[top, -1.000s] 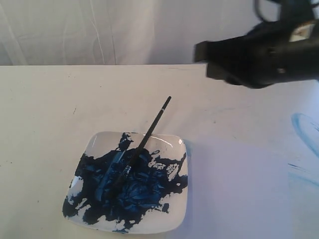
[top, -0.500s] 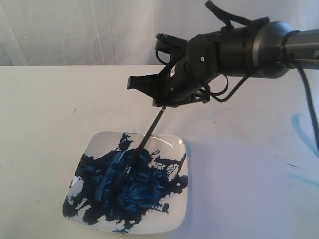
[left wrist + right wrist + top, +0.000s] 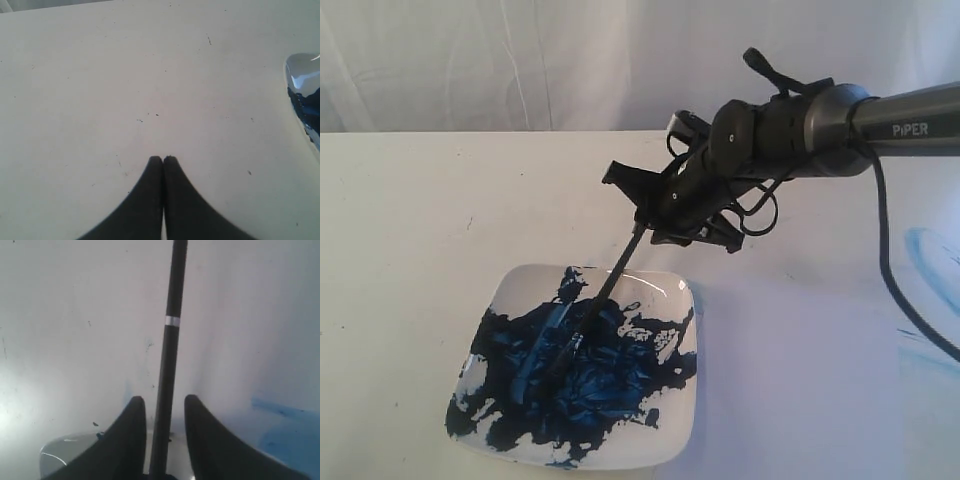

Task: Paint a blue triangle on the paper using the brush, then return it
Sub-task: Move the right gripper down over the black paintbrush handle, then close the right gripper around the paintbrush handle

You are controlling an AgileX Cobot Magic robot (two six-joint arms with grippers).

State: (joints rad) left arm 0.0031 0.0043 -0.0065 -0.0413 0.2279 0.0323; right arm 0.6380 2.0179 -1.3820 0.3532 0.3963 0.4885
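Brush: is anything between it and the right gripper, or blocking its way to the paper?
Nothing visible. The brush handle passes between the right gripper's open jaws, and the paper lies beside the dish.

The white dish (image 3: 590, 370), smeared with wet blue paint, is the one low obstacle on the table (image 3: 410, 220). The brush (image 3: 605, 295) leans out over the dish's far rim with its handle rising, barring that side. The right gripper (image 3: 645, 215) and its arm fill the air above and beyond the dish's far right corner, jaws apart either side of the handle. A cable (image 3: 888, 290) droops further right of the dish. Left of the dish, and behind its left half, open table runs to the curtain (image 3: 520, 60). Right of the dish the paper (image 3: 800, 380) lies flat and blocks nothing. The left gripper (image 3: 163, 161), fingers pressed together, hovers near the dish with open table between
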